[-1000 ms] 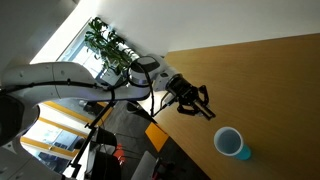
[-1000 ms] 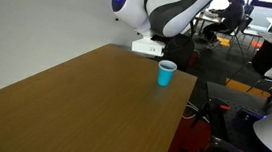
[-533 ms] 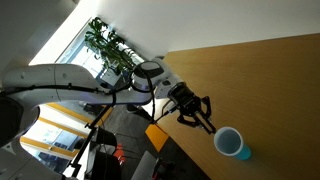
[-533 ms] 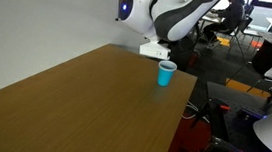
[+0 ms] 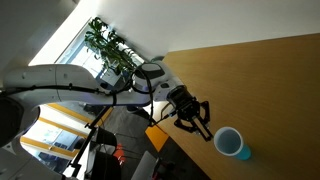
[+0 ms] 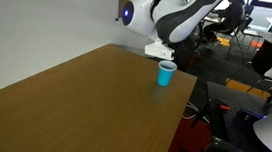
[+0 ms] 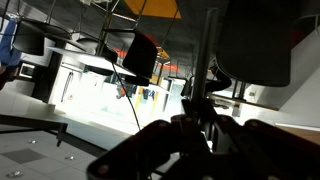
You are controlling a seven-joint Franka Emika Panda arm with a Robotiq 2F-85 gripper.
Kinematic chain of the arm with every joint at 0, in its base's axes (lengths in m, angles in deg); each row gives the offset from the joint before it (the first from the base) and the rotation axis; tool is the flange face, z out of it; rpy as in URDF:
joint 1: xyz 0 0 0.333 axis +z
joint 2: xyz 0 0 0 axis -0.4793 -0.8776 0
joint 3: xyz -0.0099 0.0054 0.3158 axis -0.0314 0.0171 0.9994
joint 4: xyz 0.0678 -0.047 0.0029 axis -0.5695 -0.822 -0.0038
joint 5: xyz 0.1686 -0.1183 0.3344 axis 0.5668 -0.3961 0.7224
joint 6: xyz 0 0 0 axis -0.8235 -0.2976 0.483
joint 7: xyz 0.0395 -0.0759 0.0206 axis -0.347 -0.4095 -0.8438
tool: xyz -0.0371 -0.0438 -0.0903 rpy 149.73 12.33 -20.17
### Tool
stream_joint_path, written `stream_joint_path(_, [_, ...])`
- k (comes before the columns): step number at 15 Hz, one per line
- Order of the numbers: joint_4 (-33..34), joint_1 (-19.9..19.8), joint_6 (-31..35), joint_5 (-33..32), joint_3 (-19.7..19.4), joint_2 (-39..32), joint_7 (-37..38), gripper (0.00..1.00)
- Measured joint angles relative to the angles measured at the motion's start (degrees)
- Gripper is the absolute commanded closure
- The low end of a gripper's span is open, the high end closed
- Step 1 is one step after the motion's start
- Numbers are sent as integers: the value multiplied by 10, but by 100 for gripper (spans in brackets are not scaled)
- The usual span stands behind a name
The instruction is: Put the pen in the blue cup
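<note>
- Arm: white robot arm [image 5: 70, 80] comes in from the window side. Its black two-finger gripper [image 5: 196, 127] hangs at about the edge of the light-brown wooden table [image 5: 270, 80], angled down toward the tabletop.
- Cup: light-blue round cup [image 5: 232, 144] with a white inside stands upright on the table near that edge. It is just beside the gripper and apart from it, with a strip of bare wood between them.
- Cup, opposite angle: the same cup [image 6: 166, 74] sits near the far corner of the table. The bulky white arm rises right behind it. The gripper itself is not clear from this side.
- Fingers: dark against the light-brown table. In an exterior view two prongs seem to splay a little below the gripper body. They are only slightly apart, and something is most likely clamped between them.
- Pen: thin dark pen cannot be made out for certain in any view. One of the dark prongs at the gripper tip could be it or a finger. I cannot tell which.
- Wrist view: the lower part is black silhouette. Beyond it is a bright office interior with a dark rectangular panel [image 7: 140, 55].
- Surroundings: green leafy plant [image 5: 105, 40] stands by the bright window. A yellow flat piece [image 5: 156, 133] lies below the table edge.
</note>
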State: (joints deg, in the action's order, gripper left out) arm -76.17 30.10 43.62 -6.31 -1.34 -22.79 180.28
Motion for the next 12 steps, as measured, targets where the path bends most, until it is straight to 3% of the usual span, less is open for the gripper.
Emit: stream_joint_path(12, [19, -2, -1, -93, 4, -61, 0, 97])
